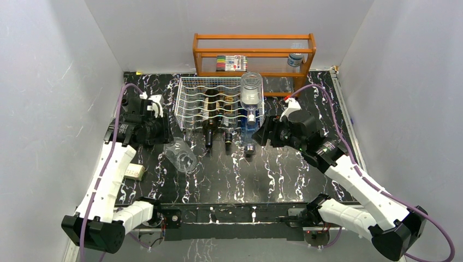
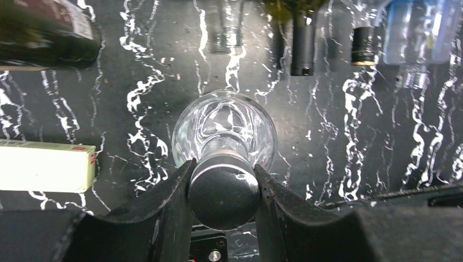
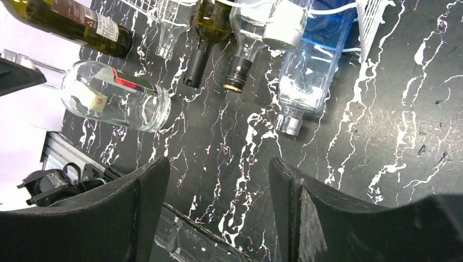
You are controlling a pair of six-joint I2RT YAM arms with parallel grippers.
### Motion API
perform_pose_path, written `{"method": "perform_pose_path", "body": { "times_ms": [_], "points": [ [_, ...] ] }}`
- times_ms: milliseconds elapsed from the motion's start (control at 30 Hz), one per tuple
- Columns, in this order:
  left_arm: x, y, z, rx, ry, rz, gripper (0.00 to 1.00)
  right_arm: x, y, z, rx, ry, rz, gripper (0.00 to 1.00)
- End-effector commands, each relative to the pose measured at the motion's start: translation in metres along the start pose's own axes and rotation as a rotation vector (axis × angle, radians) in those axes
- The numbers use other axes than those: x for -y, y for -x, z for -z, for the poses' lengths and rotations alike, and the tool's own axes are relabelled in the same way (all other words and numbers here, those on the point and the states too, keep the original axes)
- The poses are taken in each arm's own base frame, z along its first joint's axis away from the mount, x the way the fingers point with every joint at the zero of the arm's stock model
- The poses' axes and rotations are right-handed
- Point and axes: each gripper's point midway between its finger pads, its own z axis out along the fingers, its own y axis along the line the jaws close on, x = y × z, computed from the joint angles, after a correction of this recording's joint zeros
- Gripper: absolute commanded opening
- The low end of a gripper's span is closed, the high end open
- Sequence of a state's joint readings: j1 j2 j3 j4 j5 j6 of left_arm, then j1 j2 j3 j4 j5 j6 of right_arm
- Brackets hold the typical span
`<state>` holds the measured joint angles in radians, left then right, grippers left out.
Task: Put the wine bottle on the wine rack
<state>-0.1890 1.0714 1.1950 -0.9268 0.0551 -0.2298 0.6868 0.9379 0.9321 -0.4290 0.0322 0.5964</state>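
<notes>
Top view: clear wine bottle (image 1: 180, 155) is outside the wine rack (image 1: 218, 106), just off its front left corner. It tilts over the bench (image 1: 284, 174), neck end at the left gripper (image 1: 165, 139). Right gripper (image 1: 261, 134) sits by the rack's right front.

Left wrist: jaws clamped on the bottle's dark cap (image 2: 224, 199).

Right wrist: jaws spread, nothing between.

Step judged: carrying. Next: swing right, level it, feed it base-first into a free cradle.

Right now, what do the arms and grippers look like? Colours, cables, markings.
The left arm and right arm have white link shells, black joints and wrists, and a purple cable running along each. The left gripper and right gripper have matte black, curved fingers. No markings legible.
</notes>
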Motion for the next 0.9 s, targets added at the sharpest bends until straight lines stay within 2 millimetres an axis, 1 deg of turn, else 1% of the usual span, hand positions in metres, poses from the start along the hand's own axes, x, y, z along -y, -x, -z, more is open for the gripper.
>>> {"method": "perform_pose_path", "body": {
  "times_ms": [0, 100, 200, 467, 633, 700, 800, 867],
  "points": [
    [0.037, 0.022, 0.027, 0.131, -0.204, -0.050, 0.18, -0.013, 0.016, 0.006, 0.048, 0.054, 0.040, 0.77],
    [0.052, 0.020, 0.034, 0.149, -0.273, -0.081, 0.20, -0.015, 0.016, 0.007, 0.045, 0.062, 0.045, 0.78],
    [0.061, 0.018, 0.037, 0.168, -0.295, -0.118, 0.20, -0.015, 0.016, 0.007, 0.044, 0.064, 0.047, 0.77],
    [0.084, 0.004, 0.024, 0.152, -0.232, -0.231, 0.19, -0.016, 0.016, 0.008, 0.048, 0.066, 0.031, 0.78],
    [0.102, -0.002, 0.025, 0.177, -0.264, -0.305, 0.18, -0.014, 0.016, 0.009, 0.052, 0.061, 0.031, 0.77],
    [0.108, -0.006, 0.022, 0.181, -0.285, -0.352, 0.18, -0.014, 0.013, 0.008, 0.028, 0.057, 0.048, 0.77],
    [0.111, -0.015, 0.013, 0.162, -0.305, -0.406, 0.23, -0.013, 0.008, 0.007, -0.016, 0.054, 0.078, 0.76],
    [0.113, -0.021, 0.008, 0.143, -0.325, -0.429, 0.31, -0.013, 0.006, 0.006, -0.030, 0.056, 0.095, 0.76]
  ]
}}
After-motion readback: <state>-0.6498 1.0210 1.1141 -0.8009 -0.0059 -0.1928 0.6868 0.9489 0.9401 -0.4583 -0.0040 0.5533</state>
